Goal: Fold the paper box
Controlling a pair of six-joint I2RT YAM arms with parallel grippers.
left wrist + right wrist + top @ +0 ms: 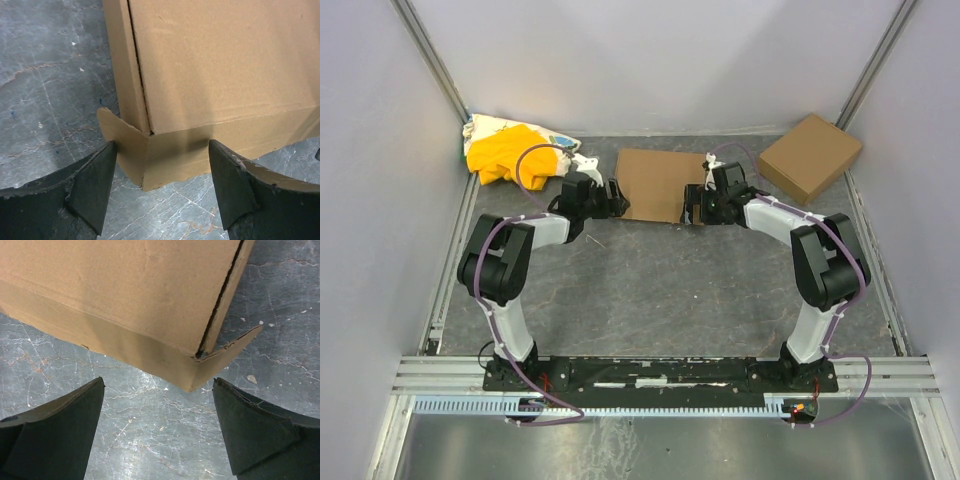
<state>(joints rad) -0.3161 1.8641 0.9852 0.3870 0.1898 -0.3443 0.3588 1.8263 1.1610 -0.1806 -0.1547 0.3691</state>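
Paper box (655,182): flat brown matte cardboard rectangle, lid down, lying centre-rear on the grey marbled table (650,290). Left gripper (162,155) and right gripper (159,390): jaws spread wide at its near corners, gripping nothing. Small corner flaps (112,132) protrude.

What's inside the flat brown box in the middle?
The flat brown cardboard box looks shut, so its inside is hidden. Only a dark crack down the side and little corner tabs poking out show.
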